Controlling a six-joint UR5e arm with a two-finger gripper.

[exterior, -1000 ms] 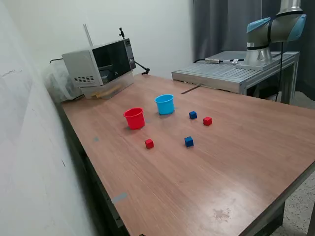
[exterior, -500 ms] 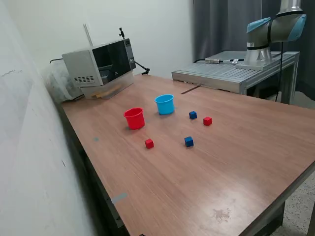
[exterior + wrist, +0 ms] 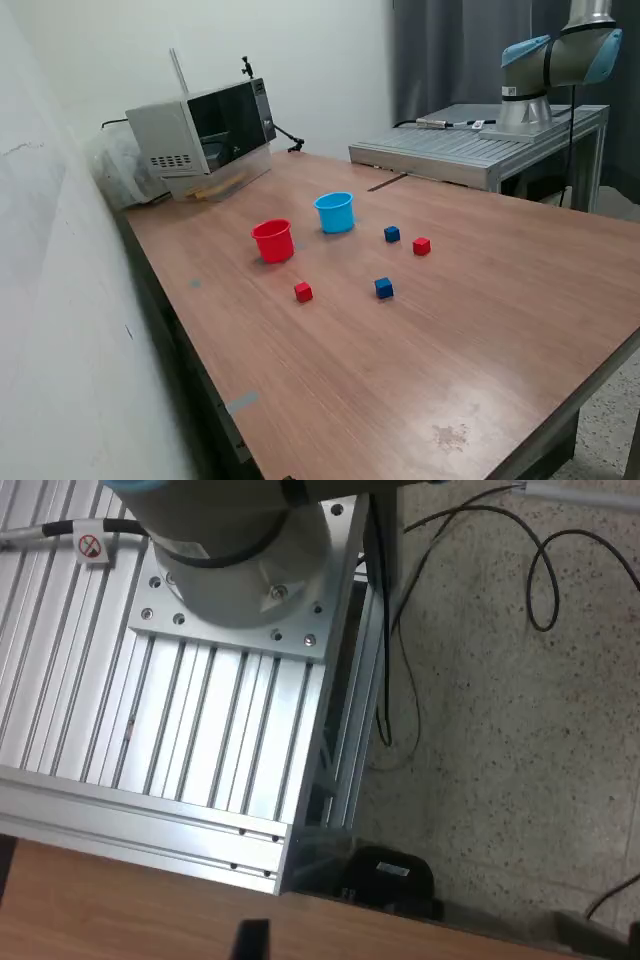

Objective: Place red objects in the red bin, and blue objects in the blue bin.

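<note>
In the exterior view a red cup (image 3: 273, 241) and a light-blue cup (image 3: 335, 212) stand upright on the wooden table (image 3: 480, 340). One red cube (image 3: 303, 291) lies in front of the red cup, and another (image 3: 421, 246) lies towards the exterior view's right. One dark blue cube (image 3: 392, 234) lies beside the blue cup, another (image 3: 384, 288) nearer the front. Only the arm's base and elbow (image 3: 555, 60) show, far from the cubes. The wrist view shows none of the cubes or cups, only a dark sliver (image 3: 250, 942) at its edge that may be a fingertip.
A grey microwave-like box (image 3: 205, 130) stands at the table's far corner. The arm's base (image 3: 230, 540) sits on a ribbed aluminium plate (image 3: 470, 145) behind the table. The wrist view shows cables (image 3: 540, 570) on a speckled floor and a black box (image 3: 385, 875) under the plate.
</note>
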